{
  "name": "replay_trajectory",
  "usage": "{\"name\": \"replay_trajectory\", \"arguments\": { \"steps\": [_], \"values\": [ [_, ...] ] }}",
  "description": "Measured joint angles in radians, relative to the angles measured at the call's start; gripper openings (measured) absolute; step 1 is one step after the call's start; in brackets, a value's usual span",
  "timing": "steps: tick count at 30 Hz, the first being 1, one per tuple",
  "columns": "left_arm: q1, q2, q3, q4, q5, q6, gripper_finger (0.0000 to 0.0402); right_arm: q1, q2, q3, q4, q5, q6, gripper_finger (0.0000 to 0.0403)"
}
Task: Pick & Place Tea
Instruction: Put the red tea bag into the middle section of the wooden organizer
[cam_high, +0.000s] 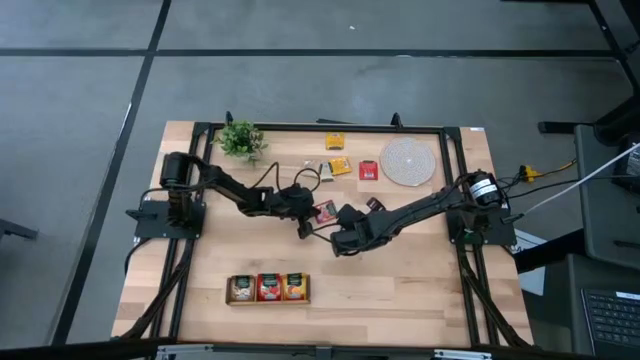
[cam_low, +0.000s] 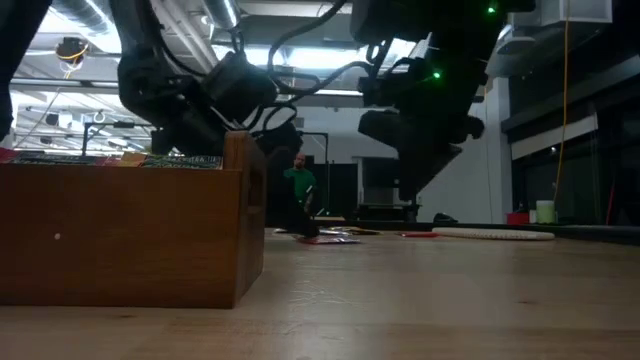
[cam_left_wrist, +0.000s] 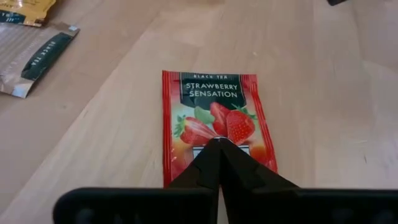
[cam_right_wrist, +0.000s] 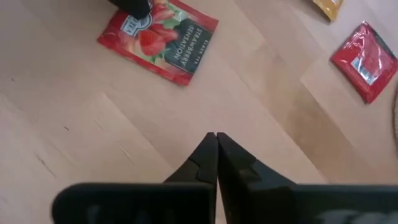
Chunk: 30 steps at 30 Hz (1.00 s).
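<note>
**Pressing a flat sachet with clenched tips risks a slide, not a lift**

Resting its clenched left pincer (cam_left_wrist: 217, 144) on the near edge of the red sachet (cam_left_wrist: 213, 127), the left arm sits near the table's (cam_high: 400, 290) middle. The sachet lies flat on the wood, not grasped. With no gap between the tips, any pull could merely drag or crease the paper. The right pincer (cam_right_wrist: 216, 135), also clenched and holding nothing, hovers just beside it; the arms could collide. Other sachets (cam_high: 339, 166) lie toward the far edge; the tray (cam_high: 268, 288) stands near the front edge.
</note>
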Motion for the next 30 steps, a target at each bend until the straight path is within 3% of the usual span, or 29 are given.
{"name": "replay_trajectory", "arguments": {
  "steps": [6, 11, 17, 24, 30],
  "values": [
    [-0.003, -0.004, 0.001, -0.046, -0.018, -0.009, 0.0002, -0.001, 0.0, -0.029, 0.037, 0.023, 0.018, 0.0013],
    [-0.024, -0.006, 0.001, -0.092, 0.012, -0.025, 0.0004, -0.008, 0.0, -0.097, 0.165, 0.009, 0.022, 0.0016],
    [-0.069, -0.056, -0.005, -0.131, -0.103, 0.039, 0.0005, -0.016, 0.0, -0.163, 0.332, -0.038, 0.017, 0.0005],
    [-0.074, -0.184, -0.006, -0.199, -0.112, 0.086, 0.0002, -0.016, 0.0, -0.163, 0.336, -0.032, 0.016, 0.0025],
    [-0.073, -0.201, -0.007, -0.246, -0.159, 0.081, 0.0003, -0.016, 0.0, -0.163, 0.342, -0.032, 0.017, 0.0024]
  ]
}}
